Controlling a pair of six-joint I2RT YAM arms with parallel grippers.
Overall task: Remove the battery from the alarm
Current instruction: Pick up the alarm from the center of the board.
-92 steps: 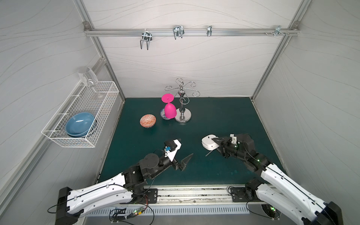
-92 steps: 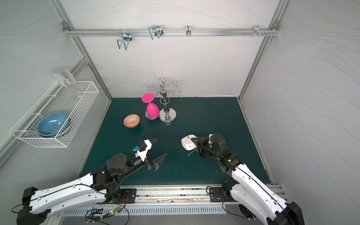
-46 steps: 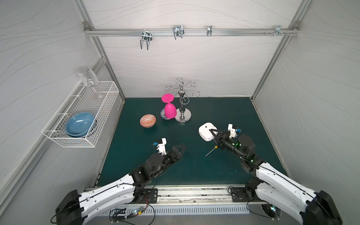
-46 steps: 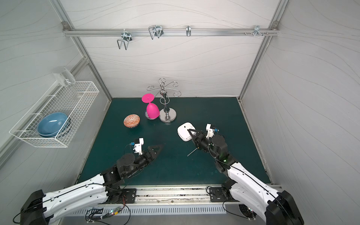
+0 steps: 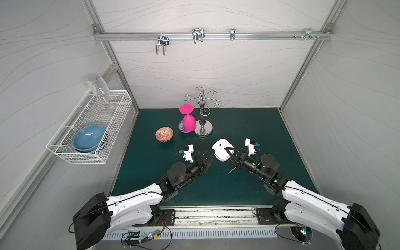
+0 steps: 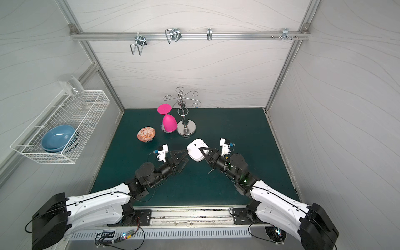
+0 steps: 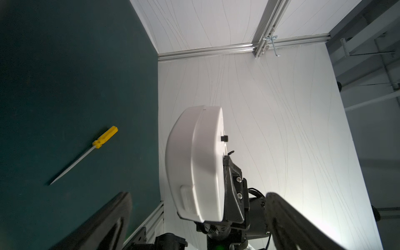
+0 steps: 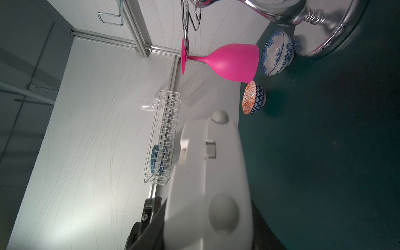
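Left wrist view puts us close on the right claw point(image 5: 226, 152): its jaws are narrowed onto the alarm point(image 7: 194, 162), one dark finger lying across the flat white face that carries a small dark knob, the other hidden behind the body. The alarm is held clear of the counter point(image 5: 249, 121), and in both top views that flat face is turned upward. In the right wrist view its rounded white edge point(image 8: 207, 184) fills the space between the jaws.

Our left claw point(image 5: 208, 159) stands wide and holds nothing. Its fingers point(image 7: 112, 216) frame the alarm, with the tips just beside the alarm's near corner; we cannot tell whether they touch.

Both arms reach low and forward from the base rail at the near edge, the left arm point(image 5: 134, 199) and the right arm point(image 5: 303, 194) angling inward so the claws meet near the middle.

Below them a yellow-handled screwdriver point(image 7: 84, 154) lies flat on the dark green counter. Farther back stand an orange patterned bowl point(image 5: 164, 134), a chrome stand point(image 5: 203, 129) with a pink goblet point(image 5: 189, 123) hung upside down, and a blue-and-white bowl point(image 8: 277, 52).

White panelled walls enclose the cell. A wire basket point(image 5: 114, 129) on the left wall holds a blue bowl point(image 5: 88, 138) and a clear glass point(image 5: 97, 86), and a hook rail point(image 5: 216, 35) crosses the back wall.
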